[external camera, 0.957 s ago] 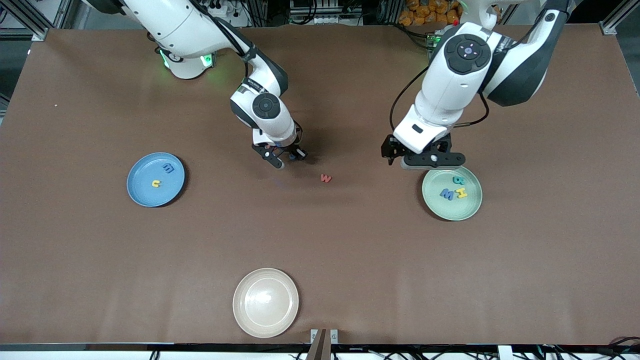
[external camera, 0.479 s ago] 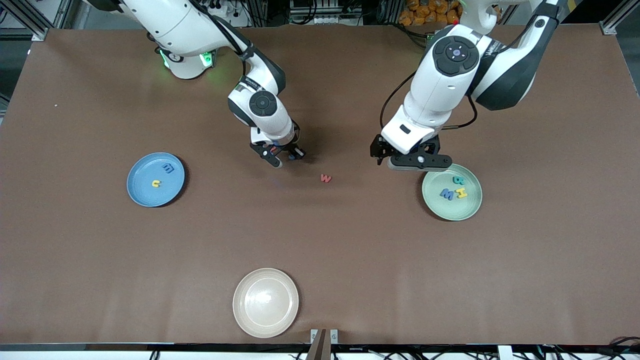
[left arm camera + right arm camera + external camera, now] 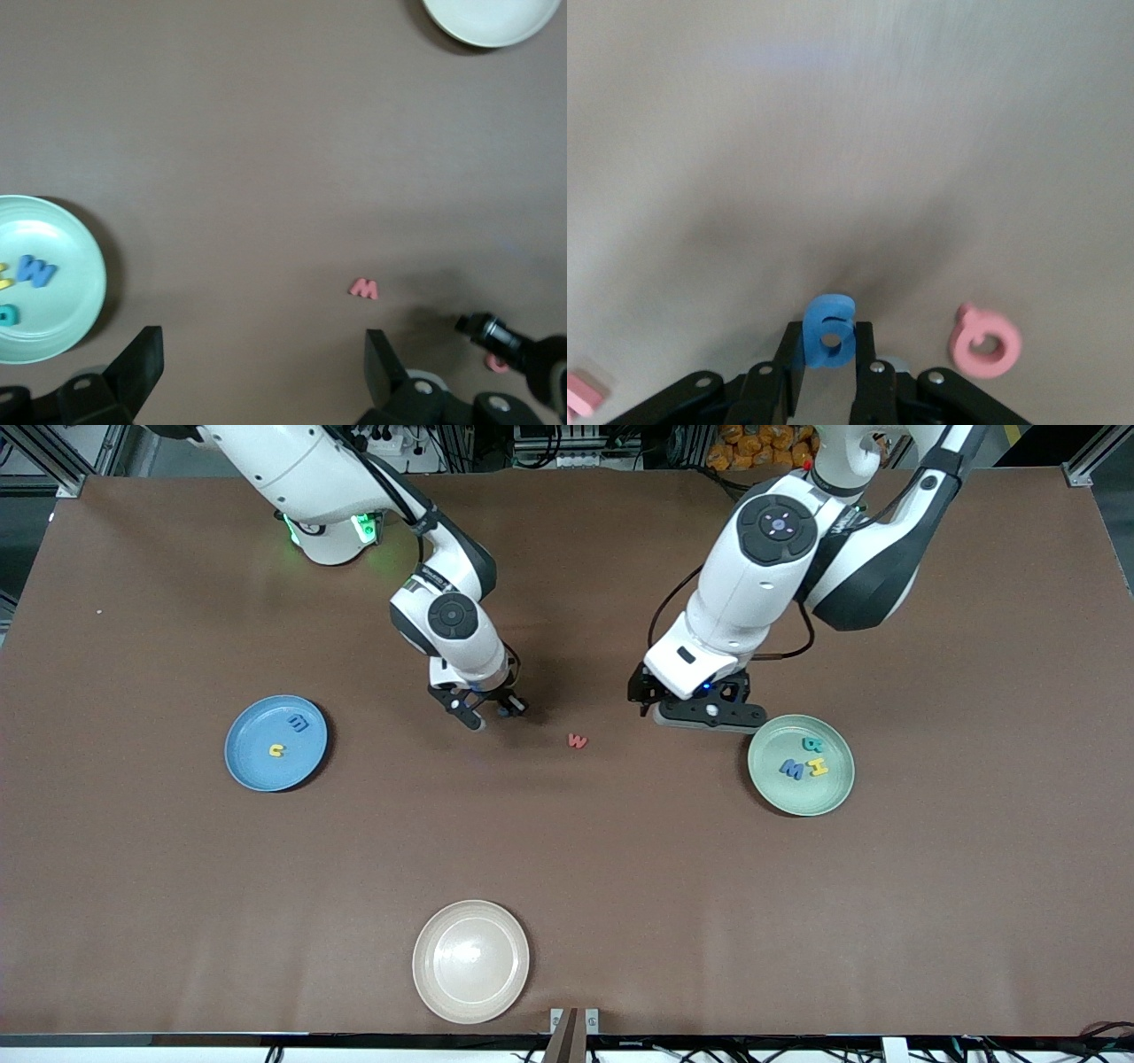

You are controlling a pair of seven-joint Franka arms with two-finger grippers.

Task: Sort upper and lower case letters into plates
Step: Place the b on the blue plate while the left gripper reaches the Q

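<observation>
My right gripper [image 3: 483,710] is shut on a small blue letter [image 3: 829,319], just above the table mid-way between the plates. A pink ring-shaped letter [image 3: 983,343] lies on the table beside it. A red w [image 3: 578,740] lies on the table between the grippers; it also shows in the left wrist view [image 3: 363,289]. My left gripper [image 3: 704,713] is open and empty over bare table beside the mint green plate [image 3: 801,797], which holds a teal [image 3: 811,743], a blue [image 3: 791,768] and a yellow letter [image 3: 817,765]. The sky blue plate [image 3: 257,775] holds a blue m [image 3: 299,723] and a yellow c [image 3: 278,750].
A cream-beige plate [image 3: 470,992] sits near the table's front edge, nearer to the front camera than everything else. The brown table top [image 3: 177,886] stretches wide around the plates.
My left gripper has moved off the green plate's rim toward the middle of the table. My right gripper has shifted a little toward the blue plate with the blue letter in it.
</observation>
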